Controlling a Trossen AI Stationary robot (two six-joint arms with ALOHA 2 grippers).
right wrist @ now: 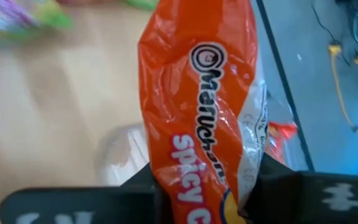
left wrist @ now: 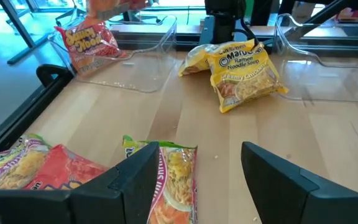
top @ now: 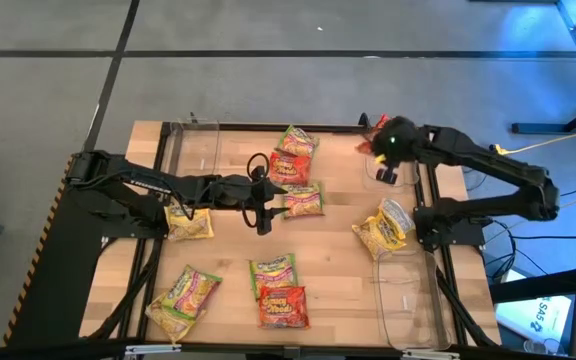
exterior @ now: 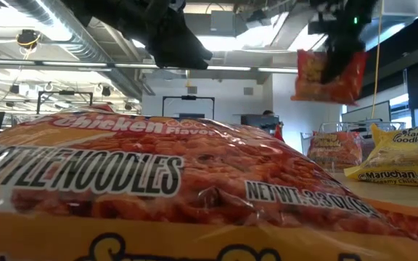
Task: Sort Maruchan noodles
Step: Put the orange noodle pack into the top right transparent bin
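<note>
Maruchan noodles packets lie scattered on the wooden table point(top: 338, 270). My right gripper point(exterior: 339, 47) is shut on a red-orange packet point(exterior: 329, 76), which hangs above the clear bin point(top: 393, 178) at the table's far right. Another red-orange packet point(left wrist: 86, 43) lies in that bin. My left gripper point(top: 263, 208) stands open over the table's middle, above a green-pink packet point(left wrist: 173, 180) and touching nothing. Next to that packet lie a red one point(top: 290, 165) and a second green-pink one point(top: 296, 140). My right gripper pinches the red-orange packet between its two fingers point(right wrist: 135, 193), across its width, near one end point(right wrist: 197, 180). The fingers slant down from above. The packet hangs below them, lifted clear, its free end point(exterior: 318, 94) lowest.
Two yellow packets point(top: 383, 228) lie right of the middle and one yellow packet point(top: 190, 222) under the left arm. Near the front edge lie two green-pink packets point(top: 183, 295), point(top: 273, 270) and a red one point(top: 283, 306). More clear bins stand at far left point(top: 193, 150) and near right point(top: 408, 300).
</note>
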